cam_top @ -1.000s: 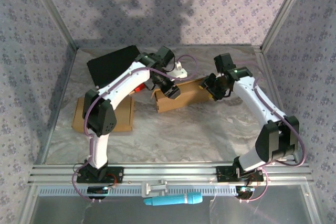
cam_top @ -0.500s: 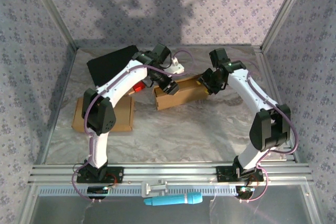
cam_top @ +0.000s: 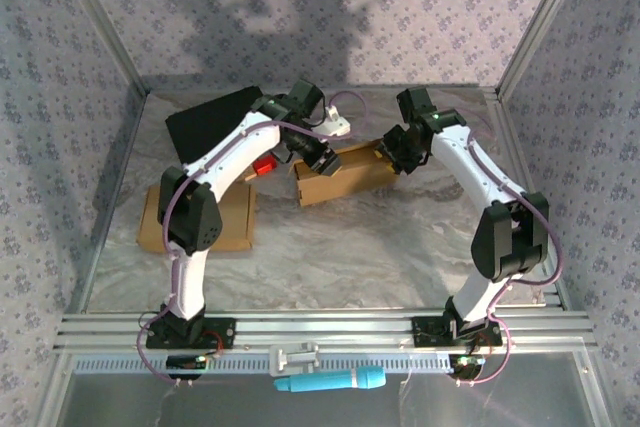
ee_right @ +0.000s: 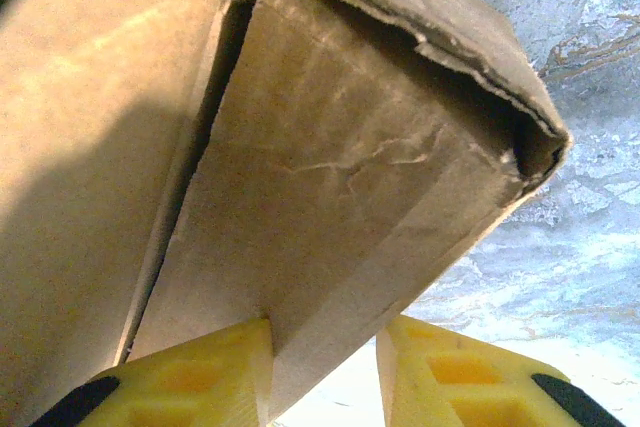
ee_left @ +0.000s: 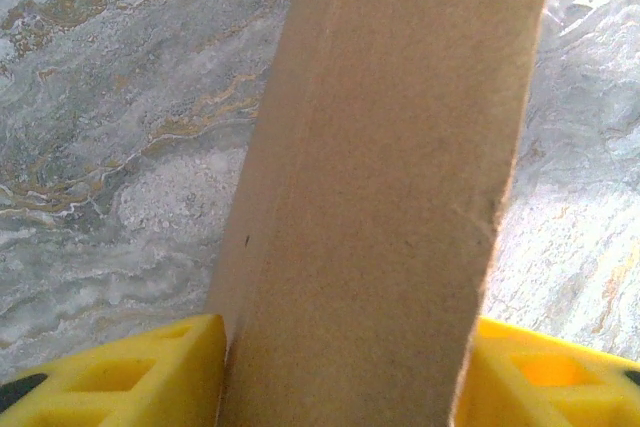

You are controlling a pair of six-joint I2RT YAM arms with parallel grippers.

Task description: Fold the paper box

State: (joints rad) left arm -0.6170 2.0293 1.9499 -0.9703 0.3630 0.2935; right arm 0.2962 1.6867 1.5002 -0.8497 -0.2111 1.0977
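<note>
The plain brown paper box (cam_top: 345, 175) lies mid-table (cam_top: 350, 247) towards the far edge, one end flap creased and half-folded. The left claw (ee_left: 340, 332) has its panel between its open fingers; the right claw (ee_right: 325, 337) straddles that flap, and I can't tell whether it grips.

A marbled table (cam_top: 350, 247) stands inside purple patterned walls (cam_top: 430, 17). At its back left lies a black slab (cam_top: 210, 122), and near the left edge a flat cardboard sheet (cam_top: 238, 219). Just right of the slab is a small red thing (cam_top: 264, 167) — too small to identify. A white part of the left arm's wrist shows at back centre. Past the near metal rails (cam_top: 330, 327), a blue tool (cam_top: 330, 382) lies crosswise.
</note>
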